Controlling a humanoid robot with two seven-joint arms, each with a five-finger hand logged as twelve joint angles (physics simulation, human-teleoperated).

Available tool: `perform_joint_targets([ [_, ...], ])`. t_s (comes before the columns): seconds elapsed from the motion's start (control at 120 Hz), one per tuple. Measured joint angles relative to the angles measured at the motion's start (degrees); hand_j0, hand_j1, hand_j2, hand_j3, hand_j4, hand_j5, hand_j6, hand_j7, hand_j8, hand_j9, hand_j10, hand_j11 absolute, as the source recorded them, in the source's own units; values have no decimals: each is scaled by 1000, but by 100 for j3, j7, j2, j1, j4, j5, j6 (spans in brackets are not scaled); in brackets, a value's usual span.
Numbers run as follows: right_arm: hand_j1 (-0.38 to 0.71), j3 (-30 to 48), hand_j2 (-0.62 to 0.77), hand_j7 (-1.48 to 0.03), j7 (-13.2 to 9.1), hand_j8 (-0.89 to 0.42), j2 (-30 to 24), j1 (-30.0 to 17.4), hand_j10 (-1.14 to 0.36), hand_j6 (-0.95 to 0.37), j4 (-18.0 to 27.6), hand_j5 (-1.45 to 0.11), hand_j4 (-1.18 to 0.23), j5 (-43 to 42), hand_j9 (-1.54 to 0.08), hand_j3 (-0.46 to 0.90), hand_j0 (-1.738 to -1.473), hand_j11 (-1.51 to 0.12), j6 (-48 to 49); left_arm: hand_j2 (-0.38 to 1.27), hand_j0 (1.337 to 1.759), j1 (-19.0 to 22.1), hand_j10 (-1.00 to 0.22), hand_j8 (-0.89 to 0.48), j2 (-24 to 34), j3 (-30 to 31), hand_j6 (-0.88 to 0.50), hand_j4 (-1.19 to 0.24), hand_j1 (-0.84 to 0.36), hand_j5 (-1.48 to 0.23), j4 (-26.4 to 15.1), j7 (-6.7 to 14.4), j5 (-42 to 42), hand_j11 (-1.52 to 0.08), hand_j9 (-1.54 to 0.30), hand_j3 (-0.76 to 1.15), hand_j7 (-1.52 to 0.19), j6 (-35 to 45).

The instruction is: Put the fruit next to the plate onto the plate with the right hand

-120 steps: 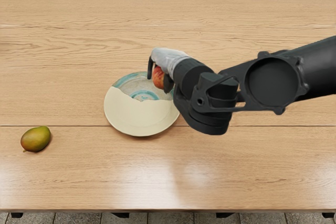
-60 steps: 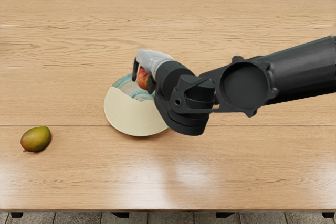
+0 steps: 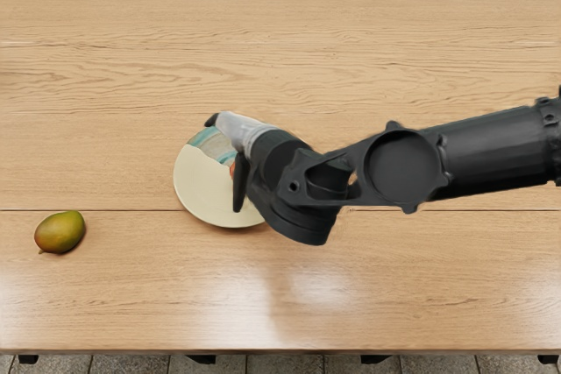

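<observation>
Only a red sliver of the fruit (image 3: 233,167) shows, over the plate (image 3: 203,190) and pressed against the underside of the right robot hand (image 3: 239,139), which hides the rest. Whether the robot hand grips or has released the fruit cannot be told. The dark arm (image 3: 473,159) reaches in from the right, covering the plate's right side. A mango (image 3: 60,231) lies well apart to the left on the wooden desk (image 3: 351,59).

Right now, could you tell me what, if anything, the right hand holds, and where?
It cannot be told: only a sliver of red fruit shows under the right hand, over the plate; any hold is hidden.
</observation>
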Motion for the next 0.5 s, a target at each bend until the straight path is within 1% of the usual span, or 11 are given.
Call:
perform_joint_targets([
  [0.033, -225, 620, 33, -172, 0, -53, -45, -441, -100, -60, -17, -175, -131, 2, -175, 0, -1656, -176, 236, 0, 1658, 4, 0, -1, 0, 0, -1, 0, 349, 0, 0, 0, 0, 0, 0, 0, 0, 0],
  [0.1, -260, 2191, 24, -124, 0, -39, -279, -1458, -73, -44, -181, -126, -95, 183, -126, 0, -1657, -127, 1386, 0, 1658, 5, 0, -1, 0, -1, -1, 0, 349, 0, 0, 1, 0, 0, 0, 0, 0, 0],
  [0.158, -282, 3231, 18, -93, 0, -29, -450, -2051, -55, -33, -579, -95, -71, 920, -95, 0, -1657, -96, 2436, 0, 1658, 5, 0, -1, 0, -2, -1, -1, 349, 0, 0, 0, 0, 0, 0, 0, 0, 0],
  [0.217, -299, 3888, 14, -70, 0, -22, -611, -2400, -41, -25, -1016, -71, -54, 1832, -71, 0, -1657, -72, 3484, 0, 1658, 4, 0, -1, 0, -1, -1, -1, 349, 0, 0, -1, 0, 0, 0, 0, 0, 0],
  [0.283, -313, 4256, 10, -50, 0, -16, -883, -2645, -30, -18, -1306, -51, -39, 2859, -51, 0, -1657, -52, 4682, 0, 1658, 5, 0, -1, 0, -1, -1, -1, 349, 0, 0, 0, 0, 0, 0, 0, 0, 0],
  [0.358, -324, 4366, 7, -35, 0, -11, -1264, -2824, -20, -12, -1445, -36, -27, 3780, -36, 0, -1658, -36, 5840, 0, 1658, 5, 0, -1, 0, -2, -1, -1, 349, 0, 0, 0, 0, 0, 0, 0, 0, 0],
  [0.425, -331, 4262, 5, -25, 0, -8, -1722, -2987, -15, -9, -1488, -26, -19, 4353, -26, 0, -1658, -26, 6382, 0, 1658, 3, 0, -1, 0, -1, -1, -1, 349, 0, 0, 0, 0, 0, 0, 0, 0, 0],
  [0.5, -336, 4168, 3, -17, 0, -5, -2381, -3236, -10, -6, -1478, -18, -13, 4713, -18, 0, -1658, -18, 6693, 0, 1658, 4, 0, -1, 0, 0, -1, -1, 349, 0, 0, 0, 0, 0, 0, 0, 0, 0],
])
